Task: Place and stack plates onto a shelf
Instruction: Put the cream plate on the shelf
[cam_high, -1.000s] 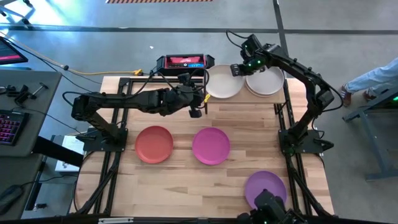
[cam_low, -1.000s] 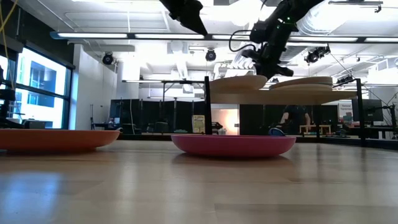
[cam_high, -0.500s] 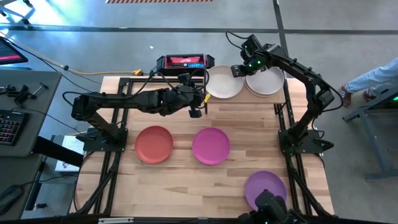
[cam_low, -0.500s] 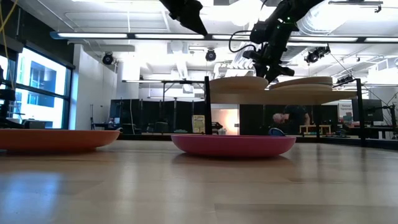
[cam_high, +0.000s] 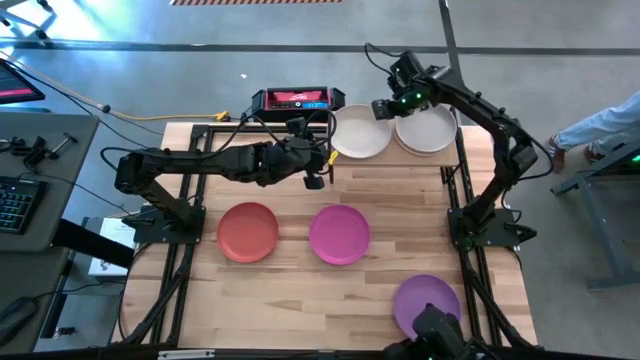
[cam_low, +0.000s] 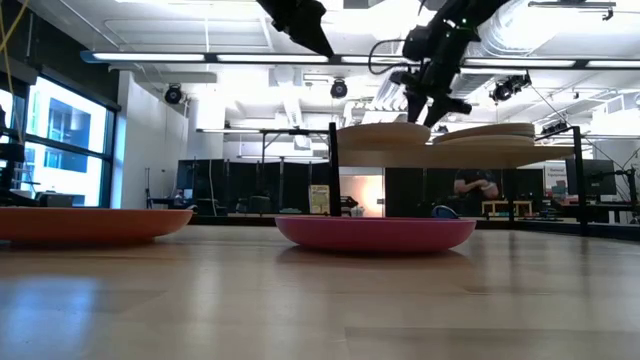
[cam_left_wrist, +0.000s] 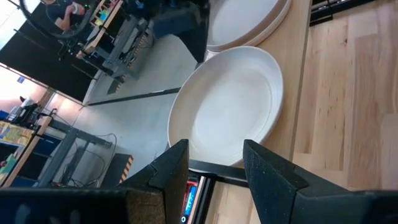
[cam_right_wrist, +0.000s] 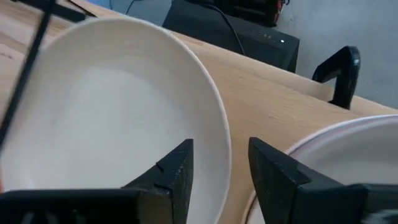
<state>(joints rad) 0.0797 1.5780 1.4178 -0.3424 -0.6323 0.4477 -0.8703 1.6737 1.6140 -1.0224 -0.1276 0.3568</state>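
The shelf (cam_right_wrist: 273, 93) stands at the table's far edge. An off-white plate (cam_high: 358, 134) lies flat on its left half. On its right half a white plate (cam_high: 427, 130) lies on a pale peach one. My right gripper (cam_high: 381, 109) is open just above the off-white plate's right rim (cam_right_wrist: 224, 149), one finger on either side, touching nothing. My left gripper (cam_high: 316, 172) hangs open and empty above the table, left of the shelf. Orange-red (cam_high: 248, 231), magenta (cam_high: 340, 234) and purple (cam_high: 427, 302) plates lie flat on the tabletop.
A red and black device (cam_high: 292, 99) sits at the far edge, left of the shelf. Black frame rails run along both sides of the table. A person's legs show beyond the right edge. Bare wood lies between the shelf and the near plates.
My right gripper has opened and let go of the off-white plate's rim. The plate stays flat on the shelf's left half.
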